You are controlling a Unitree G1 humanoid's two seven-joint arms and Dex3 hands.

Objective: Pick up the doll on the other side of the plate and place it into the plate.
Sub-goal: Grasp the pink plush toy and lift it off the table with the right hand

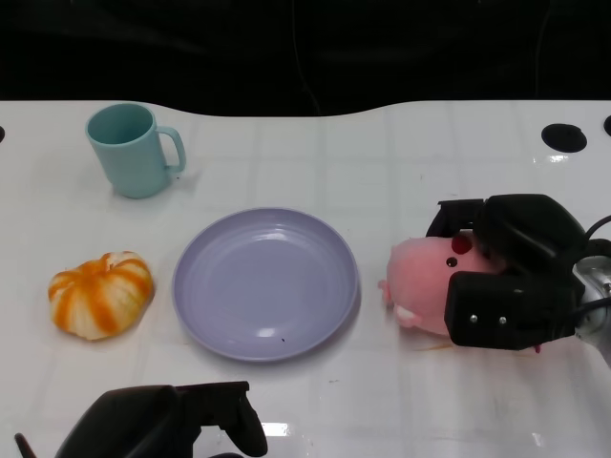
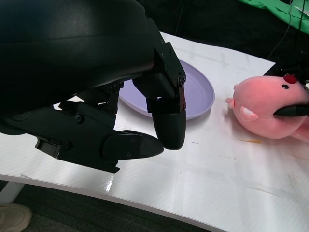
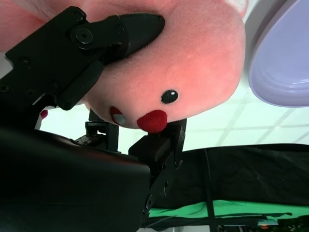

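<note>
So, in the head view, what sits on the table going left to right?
Orange-and-white striped pumpkin → teal ceramic mug → round lavender plate → pink plush doll → black right hand gripping the doll.

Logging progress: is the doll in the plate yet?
No. The doll lies beside the plate, gripped by the right hand.

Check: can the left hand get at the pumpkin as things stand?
Probably yes. The left hand holds nothing and sits at the table's near edge, with bare table between it and the pumpkin. The plate lies off to the side, not between them.
</note>
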